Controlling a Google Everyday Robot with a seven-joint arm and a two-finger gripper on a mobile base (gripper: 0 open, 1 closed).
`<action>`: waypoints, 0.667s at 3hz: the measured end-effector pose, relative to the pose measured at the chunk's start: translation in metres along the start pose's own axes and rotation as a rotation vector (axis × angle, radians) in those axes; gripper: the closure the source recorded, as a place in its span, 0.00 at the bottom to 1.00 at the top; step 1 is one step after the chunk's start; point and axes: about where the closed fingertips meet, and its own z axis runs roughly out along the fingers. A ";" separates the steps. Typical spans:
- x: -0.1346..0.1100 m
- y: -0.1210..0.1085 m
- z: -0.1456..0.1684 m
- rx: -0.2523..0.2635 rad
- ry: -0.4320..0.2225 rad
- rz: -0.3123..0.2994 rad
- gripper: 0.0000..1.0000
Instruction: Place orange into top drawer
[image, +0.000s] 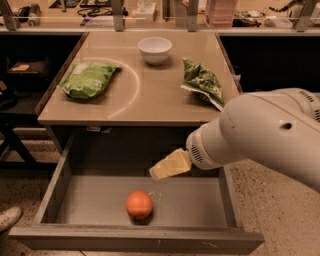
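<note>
The orange lies on the flat grey floor of the open top drawer, near the front edge and a little left of the middle. My gripper hangs above the drawer, up and to the right of the orange and apart from it. It holds nothing that I can see. My white arm reaches in from the right and hides the drawer's right rear corner.
On the tan table above the drawer stand a white bowl at the back, a green snack bag on the left and another green bag on the right. A shoe shows at lower left.
</note>
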 end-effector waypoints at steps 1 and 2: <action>-0.015 -0.062 -0.055 0.149 -0.020 0.071 0.00; -0.023 -0.110 -0.116 0.296 -0.010 0.133 0.00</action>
